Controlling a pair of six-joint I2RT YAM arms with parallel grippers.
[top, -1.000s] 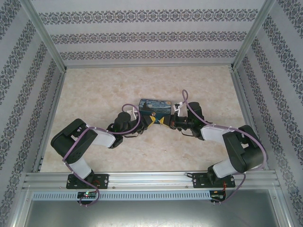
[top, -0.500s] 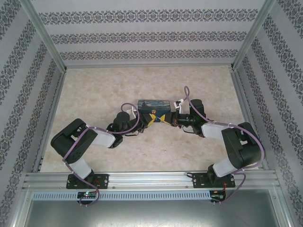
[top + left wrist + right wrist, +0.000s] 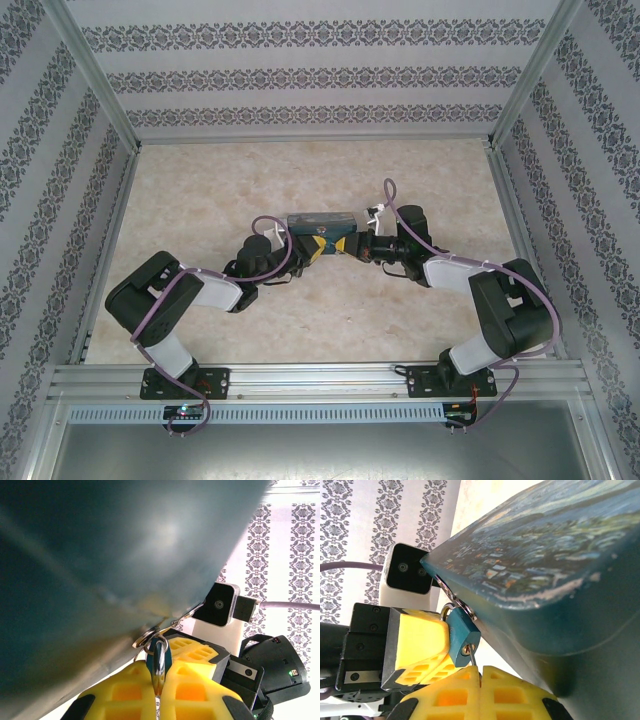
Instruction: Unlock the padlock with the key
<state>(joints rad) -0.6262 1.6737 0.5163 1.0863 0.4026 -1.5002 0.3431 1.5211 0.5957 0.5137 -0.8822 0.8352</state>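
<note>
Wallpaper [image 3: 300, 75] in a dark floral pattern lines the walls around the beige marbled table [image 3: 200, 200]. Both arms reach in from the near edge, the left arm [image 3: 170, 300] and the right arm [image 3: 500, 310] bending toward each other so that their yellow fingers meet mid-table.

Just beyond them is the box [image 3: 545, 555], a blue-green case printed with a swirling night-sky painting in blues, whites and yellows (no lettering on it can be made out). In the wrist views its plain teal side looms close and tilted.

The left pincer [image 3: 159, 674] is clamped on the padlock [image 3: 462, 632], its two yellow pads pressed on either side of the small blue body. The right pincer [image 3: 480, 677] is closed on the key [image 3: 472, 661], only the thin metal shaft showing above its fingertips.

The padlock hangs at the box's lower edge, its silvery shackle [image 3: 445, 611] threaded through the small metal hasp [image 3: 461, 607] there. The key's tip meets the brass-coloured keyhole in the padlock's base; how deep it sits cannot be told.
</note>
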